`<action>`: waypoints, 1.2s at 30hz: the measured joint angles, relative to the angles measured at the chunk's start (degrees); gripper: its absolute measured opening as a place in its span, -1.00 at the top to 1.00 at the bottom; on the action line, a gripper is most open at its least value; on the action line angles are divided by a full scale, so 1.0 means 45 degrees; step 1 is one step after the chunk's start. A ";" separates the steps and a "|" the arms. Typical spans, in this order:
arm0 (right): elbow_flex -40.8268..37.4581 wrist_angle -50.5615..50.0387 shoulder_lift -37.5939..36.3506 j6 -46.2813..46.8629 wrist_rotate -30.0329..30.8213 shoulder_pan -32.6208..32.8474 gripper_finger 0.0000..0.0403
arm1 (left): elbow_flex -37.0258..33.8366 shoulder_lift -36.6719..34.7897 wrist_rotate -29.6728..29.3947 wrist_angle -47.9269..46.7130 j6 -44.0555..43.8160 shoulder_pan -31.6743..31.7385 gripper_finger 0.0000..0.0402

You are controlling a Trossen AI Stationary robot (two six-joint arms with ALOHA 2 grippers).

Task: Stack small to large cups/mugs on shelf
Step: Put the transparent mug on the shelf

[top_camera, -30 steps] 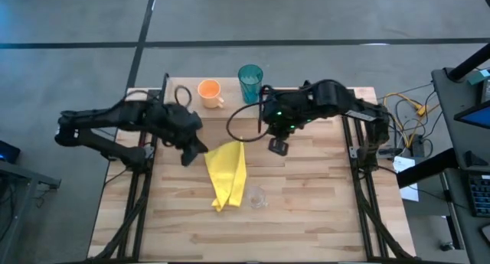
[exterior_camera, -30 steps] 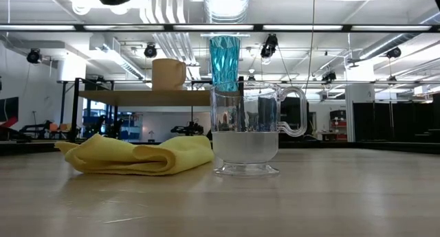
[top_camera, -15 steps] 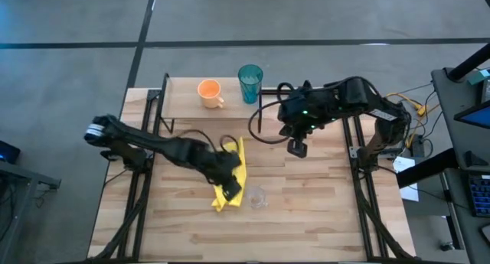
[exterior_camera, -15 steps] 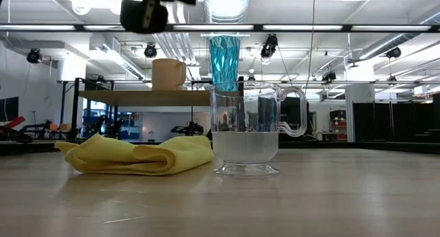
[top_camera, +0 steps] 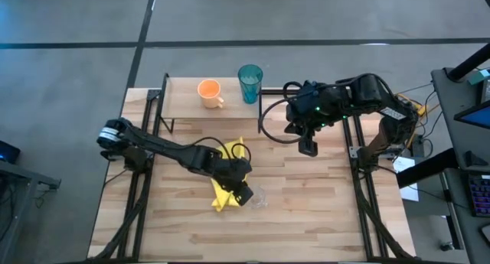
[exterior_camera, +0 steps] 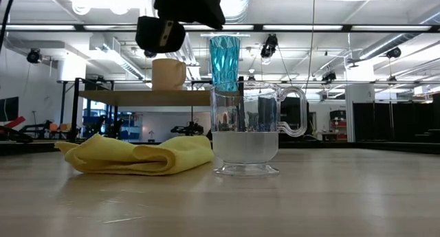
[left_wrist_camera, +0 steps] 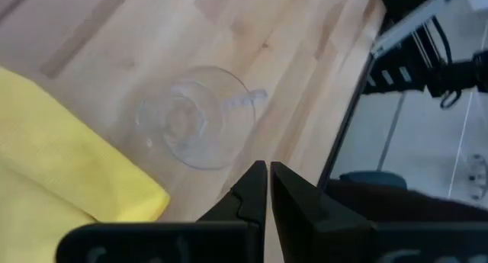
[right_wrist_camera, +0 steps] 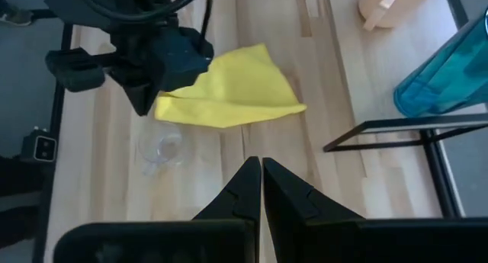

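Observation:
A small clear glass with a handle [top_camera: 258, 197] stands on the tabletop, beside a yellow cloth [top_camera: 234, 151]. It also shows in the low view [exterior_camera: 246, 137] and the left wrist view [left_wrist_camera: 191, 126]. An orange mug [top_camera: 209, 90] and a teal tumbler [top_camera: 249, 82] stand side by side on the light-wood shelf [top_camera: 184, 107] at the far edge. My left gripper [top_camera: 243, 193] is shut and empty, raised above the cloth's near end, just left of the glass. My right gripper [top_camera: 308, 148] is shut and empty, right of the shelf.
The yellow cloth [exterior_camera: 137, 154] lies crumpled between the shelf and the glass. The shelf's black legs [right_wrist_camera: 381, 133] stand on the tabletop near my right gripper. Black frame rails run along the table's left and right sides [top_camera: 356, 153]. Bare wood lies near and right of the glass.
My left gripper has swept from beside the shelf's left end toward the table's right and near edges, ending over the cloth next to the clear glass. My right gripper has drawn back toward the table's right edge, away from the shelf. Cups and cloth have stayed put.

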 joint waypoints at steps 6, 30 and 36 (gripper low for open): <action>0.0000 0.0000 0.0000 -0.0519 0.0005 0.0000 0.96 | -0.0138 0.0204 -0.0136 0.0004 -0.0294 0.0227 0.76; 0.0000 0.0000 0.0005 -0.0549 0.0005 0.0000 0.96 | -0.0094 0.1545 -0.0452 0.0231 -0.0955 0.0319 0.62; 0.0000 0.0000 0.0005 -0.0564 0.0005 0.0000 0.96 | -0.0100 0.1535 -0.0457 0.0128 -0.0940 0.0319 0.62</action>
